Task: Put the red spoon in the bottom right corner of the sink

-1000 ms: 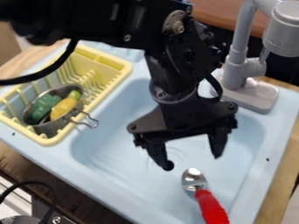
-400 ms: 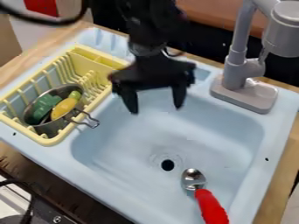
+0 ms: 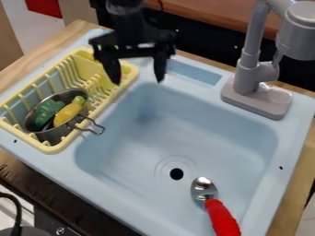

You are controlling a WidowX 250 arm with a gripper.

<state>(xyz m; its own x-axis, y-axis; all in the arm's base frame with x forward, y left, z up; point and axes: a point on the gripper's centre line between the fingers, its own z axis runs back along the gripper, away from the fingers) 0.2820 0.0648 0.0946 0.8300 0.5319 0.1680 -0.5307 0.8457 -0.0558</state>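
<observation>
High over the sink's back left edge, beside the yellow rack, hangs my gripper (image 3: 138, 78), open with nothing between its fingers. The red-handled spoon (image 3: 220, 215) lies at the lower right of the light blue sink (image 3: 132, 161). Its metal bowl points up toward the drain hole, and its red handle runs down to the lower right, near the front of the basin.
A yellow dish rack (image 3: 58, 147) on the left holds a metal pot (image 3: 56, 133) with green and yellow toy food. The grey faucet (image 3: 249, 69) rises from the sink's back right rim.
My gripper has moved up and back to the left, away from the spoon. The spoon lies in the same place, and the drain hole has come into full view.
</observation>
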